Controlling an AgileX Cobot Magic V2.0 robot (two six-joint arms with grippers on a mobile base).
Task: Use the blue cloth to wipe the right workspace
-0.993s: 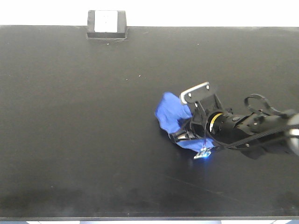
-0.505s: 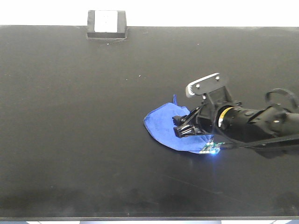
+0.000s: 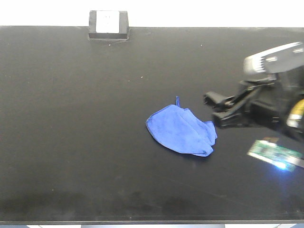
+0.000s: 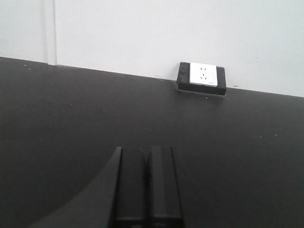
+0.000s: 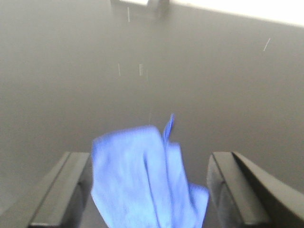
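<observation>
The blue cloth (image 3: 180,130) lies crumpled on the black countertop (image 3: 71,118), right of the middle, its loop tag sticking up at the back. My right gripper (image 3: 213,109) is open and empty, lifted just right of the cloth. In the right wrist view the cloth (image 5: 142,180) lies below and between the two spread fingers (image 5: 61,187), apart from them. My left gripper (image 4: 146,156) is shut and empty, well above bare countertop (image 4: 57,123). It does not show in the front view.
A small black box with a white socket face (image 3: 108,23) stands at the counter's back edge, left of centre; it also shows in the left wrist view (image 4: 201,78). A white wall runs behind the counter. The counter's front edge (image 3: 142,222) is near the bottom.
My right gripper let go of the cloth, opened, and drew back to the right and up. The cloth went from bunched under the gripper to lying spread on the counter.
</observation>
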